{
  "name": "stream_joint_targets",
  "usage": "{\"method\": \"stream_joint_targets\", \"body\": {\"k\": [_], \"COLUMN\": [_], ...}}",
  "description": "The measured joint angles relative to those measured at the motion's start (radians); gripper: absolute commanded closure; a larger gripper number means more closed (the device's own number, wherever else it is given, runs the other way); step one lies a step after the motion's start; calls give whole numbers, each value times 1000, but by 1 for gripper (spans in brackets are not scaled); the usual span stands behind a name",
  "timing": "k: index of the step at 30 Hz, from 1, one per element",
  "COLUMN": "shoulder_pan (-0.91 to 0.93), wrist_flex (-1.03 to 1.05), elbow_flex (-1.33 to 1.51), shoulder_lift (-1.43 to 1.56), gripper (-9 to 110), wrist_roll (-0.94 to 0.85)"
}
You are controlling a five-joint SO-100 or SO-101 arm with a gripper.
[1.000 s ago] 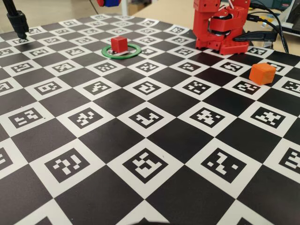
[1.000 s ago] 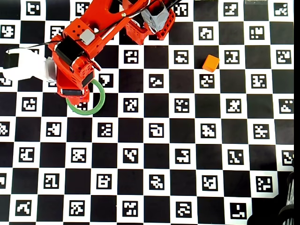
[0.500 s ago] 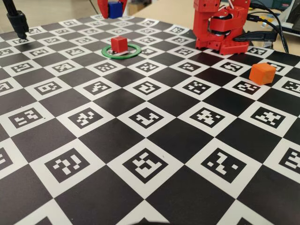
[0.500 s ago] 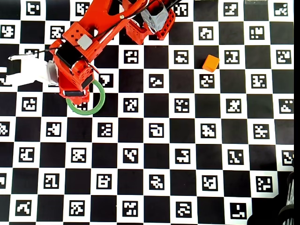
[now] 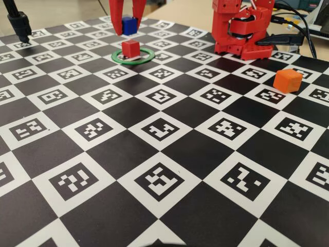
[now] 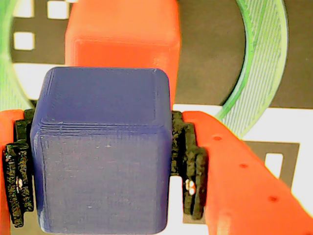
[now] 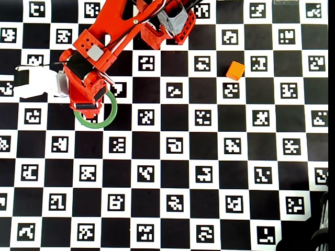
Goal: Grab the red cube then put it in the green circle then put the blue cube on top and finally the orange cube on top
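In the fixed view my gripper (image 5: 127, 25) clamps the blue cube (image 5: 128, 24) between both pads, hanging just above the red cube (image 5: 131, 48), which sits inside the green circle (image 5: 146, 58). To the right, the orange cube (image 5: 287, 81) waits well apart.

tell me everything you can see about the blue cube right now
The blue cube is a small deep-blue solid with rounded edges and faint layer lines, matte plastic by its look. The red tool is shut on it, a dark pad pressing each side. It hangs level above the red cube, which sits inside the green circle; a gap separates the cubes in the fixed view.
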Motion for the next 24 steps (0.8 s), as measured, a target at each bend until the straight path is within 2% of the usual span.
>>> {"method": "stream_joint_targets", "body": {"k": [24], "shoulder_pan": [12], "wrist_flex": [-74], "elbow_flex": [58], "shoulder_lift": [0], "gripper": [93], "wrist_roll": [0]}}
